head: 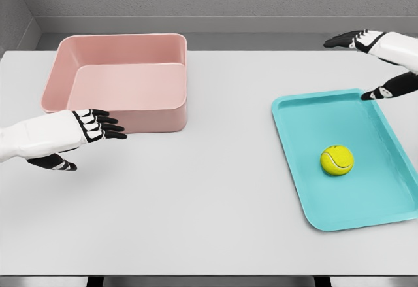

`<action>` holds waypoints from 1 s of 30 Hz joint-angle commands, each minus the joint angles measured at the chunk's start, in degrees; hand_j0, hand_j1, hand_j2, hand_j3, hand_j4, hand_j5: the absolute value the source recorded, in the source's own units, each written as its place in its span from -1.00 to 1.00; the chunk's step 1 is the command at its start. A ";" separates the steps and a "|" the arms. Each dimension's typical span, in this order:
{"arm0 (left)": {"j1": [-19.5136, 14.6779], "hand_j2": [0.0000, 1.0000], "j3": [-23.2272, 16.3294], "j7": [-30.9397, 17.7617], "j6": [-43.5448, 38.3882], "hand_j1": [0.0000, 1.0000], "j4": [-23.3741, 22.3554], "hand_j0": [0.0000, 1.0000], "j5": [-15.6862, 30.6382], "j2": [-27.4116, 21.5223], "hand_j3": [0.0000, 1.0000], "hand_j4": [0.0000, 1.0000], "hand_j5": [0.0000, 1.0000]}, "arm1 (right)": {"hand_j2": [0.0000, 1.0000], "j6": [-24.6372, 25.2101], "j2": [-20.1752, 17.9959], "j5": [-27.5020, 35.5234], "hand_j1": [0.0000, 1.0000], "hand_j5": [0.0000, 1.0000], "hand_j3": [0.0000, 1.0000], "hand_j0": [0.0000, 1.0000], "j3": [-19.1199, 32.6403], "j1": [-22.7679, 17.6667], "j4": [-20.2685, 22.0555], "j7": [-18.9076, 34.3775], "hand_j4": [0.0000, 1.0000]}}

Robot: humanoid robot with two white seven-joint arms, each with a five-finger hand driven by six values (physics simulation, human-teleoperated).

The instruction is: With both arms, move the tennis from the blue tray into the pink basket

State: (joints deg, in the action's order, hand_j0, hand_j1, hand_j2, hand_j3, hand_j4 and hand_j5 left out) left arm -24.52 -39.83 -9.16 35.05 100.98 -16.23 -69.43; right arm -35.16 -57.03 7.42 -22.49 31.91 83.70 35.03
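From the head camera, a flat white bench [196, 195] fills most of the picture, with a grey wall behind its far edge. Near the far left corner stands a pink rectangular plastic basket [117, 107] with rounded corners and tall walls; nothing shows inside it. Toward the right edge lies a shallow turquoise-blue rectangular tray [366, 202], turned slightly so that its long sides run from the far edge toward the near right corner.

The yellow-green tennis ball [337, 160] with its white seam rests on the tray floor, roughly at the middle of the tray and well apart from the basket — no hand touches it.

The left hand [85, 133], white with black fingers, comes in from the left edge and hovers just in front of the basket's near wall, close to its near left corner. Its fingers are stretched out and slightly apart, the thumb hanging lower, holding nothing.

The right hand [375, 58] reaches in from the right edge above the tray's far right corner — fingers extended toward the left, thumb spread wide below them, likewise grasping nothing.
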 commanded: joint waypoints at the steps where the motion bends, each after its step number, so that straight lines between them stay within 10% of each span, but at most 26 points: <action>1: 0.00 1.00 0.11 0.02 -0.05 1.00 0.01 1.00 0.32 -0.10 1.00 1.00 1.00 | 1.00 0.16 -2.47 2.16 1.00 1.00 1.00 1.00 -2.12 -0.26 -0.29 -0.03 1.00; 30: 0.00 1.00 0.02 0.02 -0.05 1.00 0.01 1.00 0.32 0.34 1.00 1.00 1.00 | 1.00 0.16 -2.56 2.07 1.00 1.00 1.00 1.00 -1.95 -13.10 -2.22 -0.03 1.00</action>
State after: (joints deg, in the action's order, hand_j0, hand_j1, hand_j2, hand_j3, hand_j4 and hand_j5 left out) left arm -24.52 -39.79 -9.20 35.05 100.98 -16.26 -69.01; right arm -35.16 -59.55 9.04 -24.36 18.81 81.46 35.02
